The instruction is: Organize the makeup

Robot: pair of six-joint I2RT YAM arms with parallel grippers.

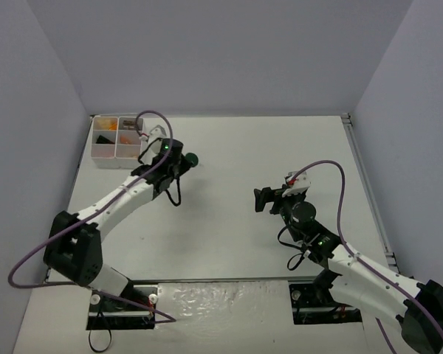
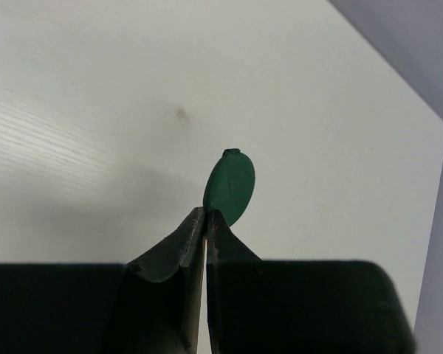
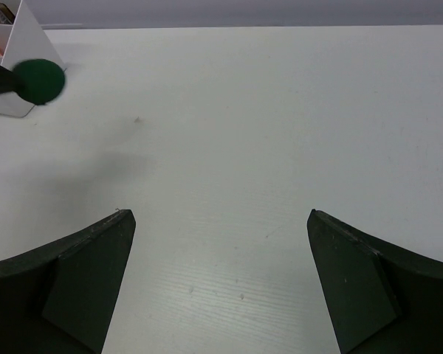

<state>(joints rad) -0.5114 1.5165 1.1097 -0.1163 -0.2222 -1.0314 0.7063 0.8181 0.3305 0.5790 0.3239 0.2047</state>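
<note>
My left gripper (image 2: 207, 215) is shut on the edge of a dark-green round compact (image 2: 231, 186) and holds it above the table. In the top view the left gripper (image 1: 183, 160) holds the compact (image 1: 193, 158) just right of the white box. The compact also shows in the right wrist view (image 3: 39, 80). My right gripper (image 3: 220, 221) is open and empty over bare table; in the top view it (image 1: 263, 200) is right of centre. Orange and brown makeup (image 1: 108, 124) lies in the box's far compartments. Other makeup lies in the middle compartments.
The white six-compartment box (image 1: 117, 140) stands at the far left of the table; its corner shows in the right wrist view (image 3: 15, 44). Grey walls enclose the table on three sides. Purple cables loop over both arms.
</note>
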